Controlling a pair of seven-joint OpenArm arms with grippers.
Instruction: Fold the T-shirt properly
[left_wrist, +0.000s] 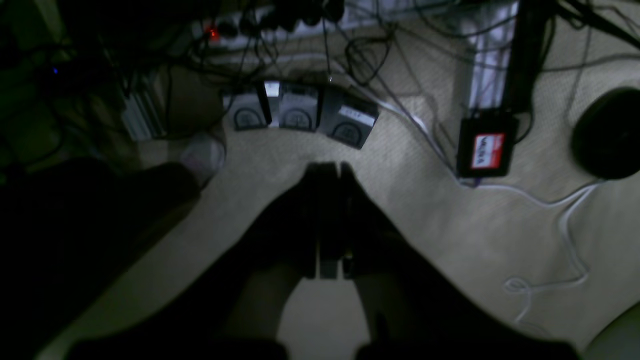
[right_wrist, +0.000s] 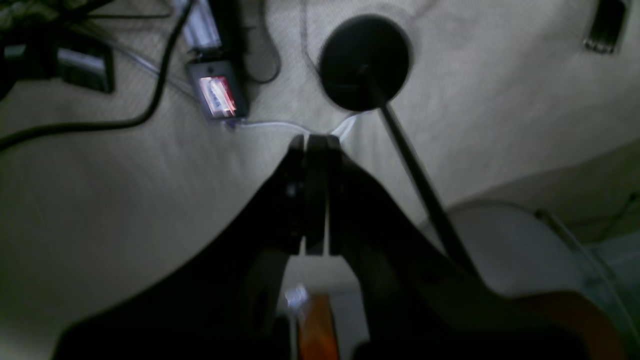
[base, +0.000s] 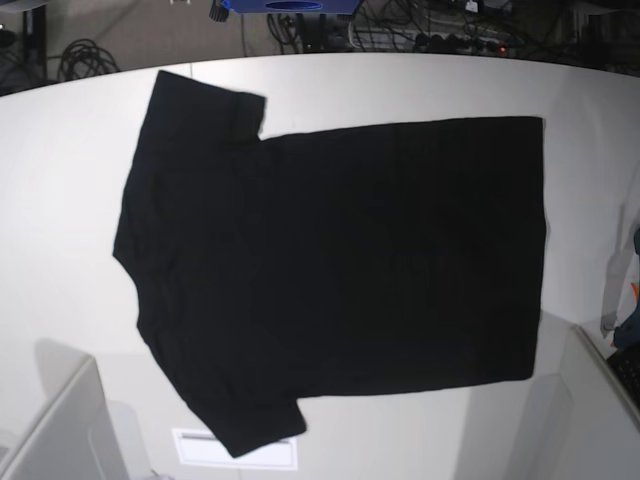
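T-shirt (base: 340, 260) flat, unfolded on worktop (base: 60, 200). Left gripper (left_wrist: 327, 172) and right gripper (right_wrist: 315, 142) pressed together, empty, off the cloth; next: reach an edge.

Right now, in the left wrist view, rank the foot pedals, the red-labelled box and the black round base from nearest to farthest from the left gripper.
1. Foot pedals, just ahead of the left gripper.
2. Red-labelled box, off to the right.
3. Black round base, at the far right edge.

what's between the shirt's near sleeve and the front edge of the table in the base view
A white label lies flat on the table there, partly tucked under the T-shirt sleeve tip; the base view shows it.
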